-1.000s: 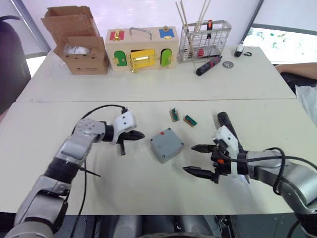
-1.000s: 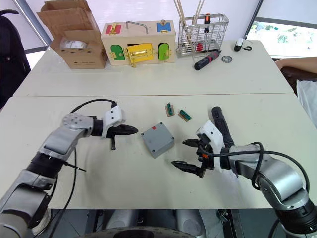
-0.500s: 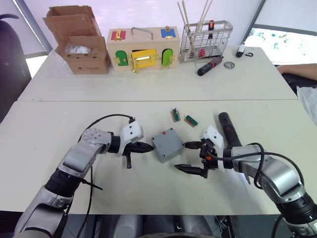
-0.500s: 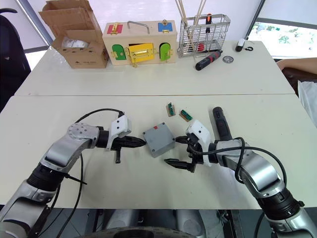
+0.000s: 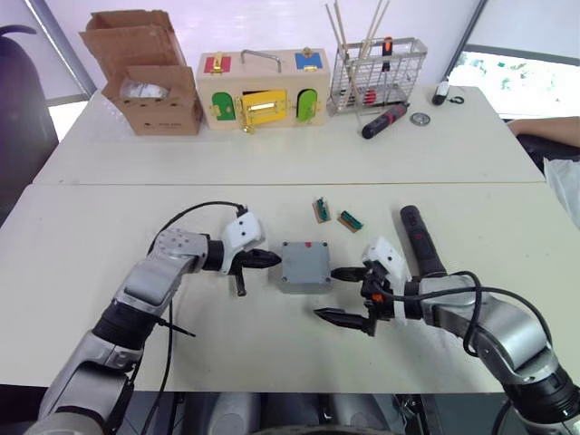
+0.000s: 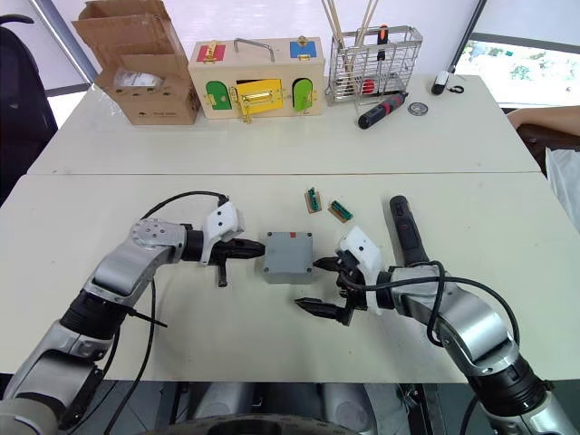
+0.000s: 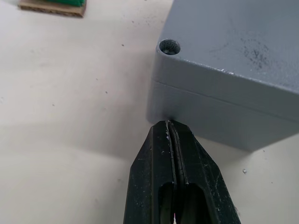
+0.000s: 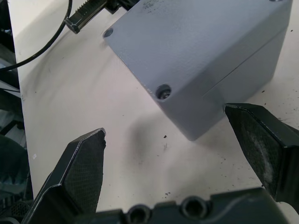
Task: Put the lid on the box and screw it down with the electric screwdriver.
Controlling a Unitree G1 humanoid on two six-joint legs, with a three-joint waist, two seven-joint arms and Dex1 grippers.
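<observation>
Left gripper pressed shut, fingertips together, tip touching the near-left side of the box, below the seam under a corner screw hole in the left wrist view. Right gripper spread wide, one finger just beside the box's right side, the other lower and clear of it, nothing held. One grey box, lid already seated on top, sitting between the two grippers near the middle of the near table; small red mark on its far edge. One electric screwdriver, dark, lying on the near table just to the right, beside the right arm.

Counted otherwise: two small green connector pieces lying close together just beyond the box; one red-and-black hand screwdriver and one small round metal disc on the far table; one open cardboard carton; one colourful wooden latch box; one wire basket holding thin sticks.

Two pale cream tables set edge to edge, seam running across between them. Bright window at the far right, dark chair at the far left, part of a person's arm at the right edge.
</observation>
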